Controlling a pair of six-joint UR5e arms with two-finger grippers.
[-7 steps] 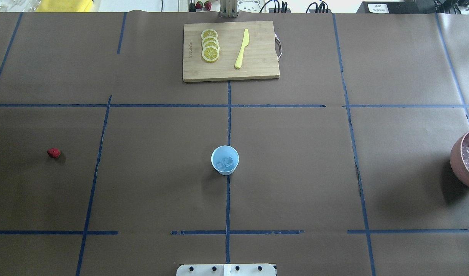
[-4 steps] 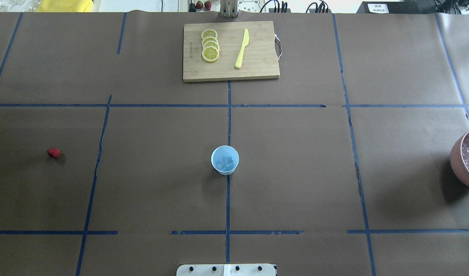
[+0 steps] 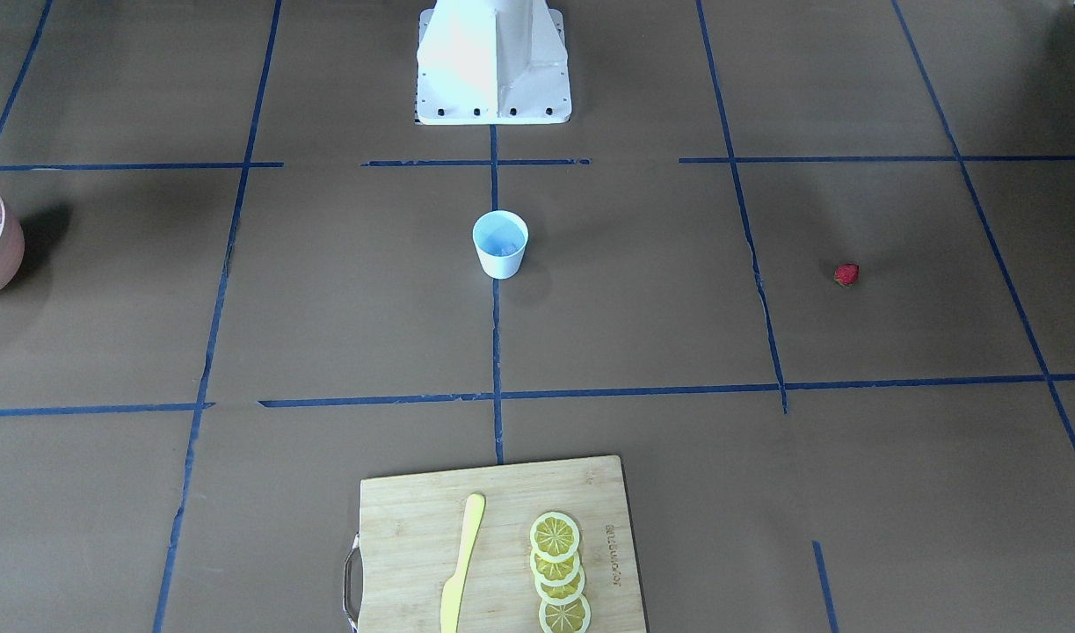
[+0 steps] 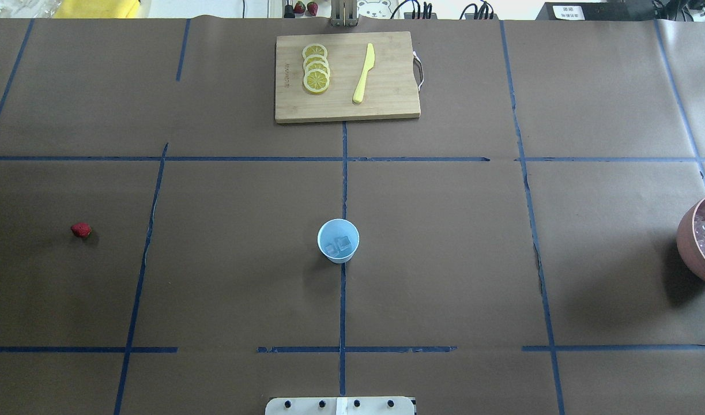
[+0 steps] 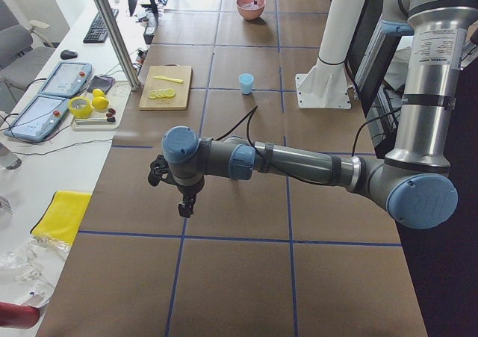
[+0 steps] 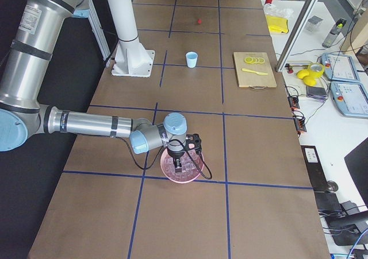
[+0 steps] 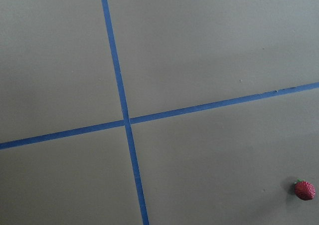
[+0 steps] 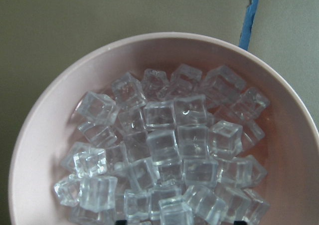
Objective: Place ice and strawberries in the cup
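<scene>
A pale blue cup (image 4: 338,241) stands upright at the centre of the overhead frame on a blue tape line (image 4: 342,300), with two ice cubes (image 4: 339,245) lying in its bottom. Bare brown paper (image 4: 444,242) surrounds it on every side. The nearest clutter is a wooden cutting board (image 4: 387,98) at top centre, well apart from the cup, carrying a row of lemon slices (image 4: 316,69) and a yellow knife (image 4: 364,73).

A single strawberry (image 4: 81,230) lies alone at mid-left of that frame, well apart from the cup. A pink-brown bowl (image 4: 689,242) is cut off by the right edge.

In the left-end view, the left gripper (image 5: 184,205) hangs pointing down above the paper. Its wrist camera catches the strawberry only in the lower right corner, off to one side and not beneath it.

In the right-end view, the right gripper (image 6: 179,167) hangs directly over the bowl. Its wrist camera looks straight down onto heaped ice (image 8: 164,155).

Whether the left gripper's jaws are parted or closed cannot be told from these views; the right gripper's jaws are partly open.
</scene>
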